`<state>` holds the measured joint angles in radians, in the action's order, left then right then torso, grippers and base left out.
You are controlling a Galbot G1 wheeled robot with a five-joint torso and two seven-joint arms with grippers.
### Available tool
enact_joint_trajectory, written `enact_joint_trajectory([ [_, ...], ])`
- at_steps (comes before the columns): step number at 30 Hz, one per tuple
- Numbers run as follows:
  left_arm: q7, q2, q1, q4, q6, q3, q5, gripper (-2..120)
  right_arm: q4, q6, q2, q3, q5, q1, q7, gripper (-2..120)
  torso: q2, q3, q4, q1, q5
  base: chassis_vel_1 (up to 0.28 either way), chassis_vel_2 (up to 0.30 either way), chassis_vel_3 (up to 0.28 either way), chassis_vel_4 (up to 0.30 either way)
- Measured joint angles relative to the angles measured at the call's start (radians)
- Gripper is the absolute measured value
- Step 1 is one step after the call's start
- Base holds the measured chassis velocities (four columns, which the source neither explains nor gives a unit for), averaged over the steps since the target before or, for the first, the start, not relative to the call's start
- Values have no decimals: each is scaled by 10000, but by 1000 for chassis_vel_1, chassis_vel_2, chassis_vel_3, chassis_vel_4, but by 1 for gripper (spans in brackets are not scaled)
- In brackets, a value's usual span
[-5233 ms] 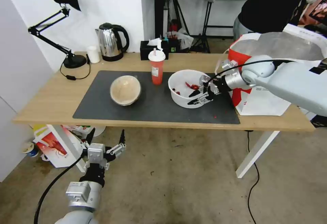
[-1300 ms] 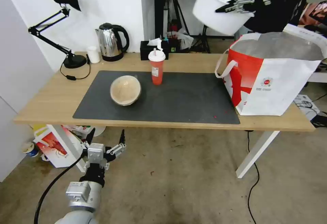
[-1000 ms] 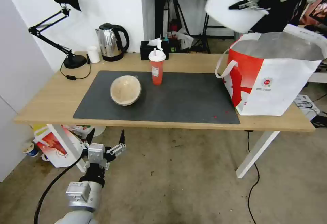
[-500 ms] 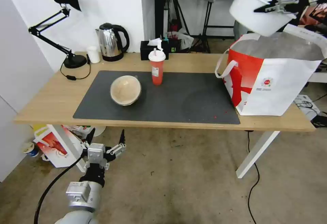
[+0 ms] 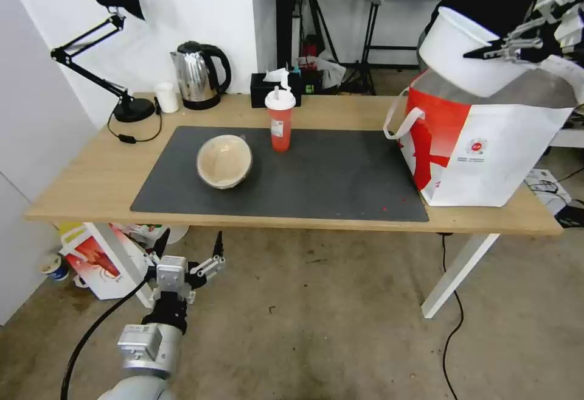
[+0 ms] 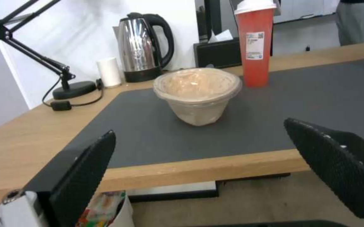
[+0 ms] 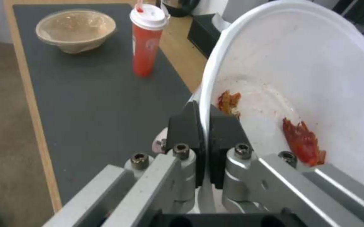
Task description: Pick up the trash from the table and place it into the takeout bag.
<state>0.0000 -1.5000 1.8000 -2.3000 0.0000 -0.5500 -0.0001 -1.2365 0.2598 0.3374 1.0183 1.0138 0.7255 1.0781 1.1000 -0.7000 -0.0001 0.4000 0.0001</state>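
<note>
My right gripper (image 5: 486, 54), clamped on the white bowl (image 5: 462, 53) rim, has dropped lower w/ it, now over the takeout bag (image 5: 486, 144) mouth; release seems close. Left gripper (image 5: 185, 254) idles wide open below the table (image 5: 91, 175).

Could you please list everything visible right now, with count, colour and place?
White bowl: 1, white with red scraps, held tilted above the takeout bag's mouth.
Takeout bag: 1, white and red, on the table's right end.
Red cup: 1, red with white lid, at the mat's back edge.
Tan bowl: 1, tan, on the mat.
Table: 1, light wood.
Mat: 1, dark grey, on the table.
Kettle: 1, silver and black, at the back.
Lamp: 1, black, back left.
Small cup: 1, white, beside the kettle.
Tissue box: 1, black, behind the red cup.
Right gripper: shut on the white bowl's rim.
Left gripper: open, low before the table.
</note>
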Motion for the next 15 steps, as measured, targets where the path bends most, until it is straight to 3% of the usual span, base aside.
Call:
enact_joint_trajectory([
  [15, 0, 0, 0, 0, 0, 0, 0, 100, 193, -45, -11, -1645, -248, -1861, 1, 0, 0, 0, 2, 0, -1, 0, 0, 0, 0],
])
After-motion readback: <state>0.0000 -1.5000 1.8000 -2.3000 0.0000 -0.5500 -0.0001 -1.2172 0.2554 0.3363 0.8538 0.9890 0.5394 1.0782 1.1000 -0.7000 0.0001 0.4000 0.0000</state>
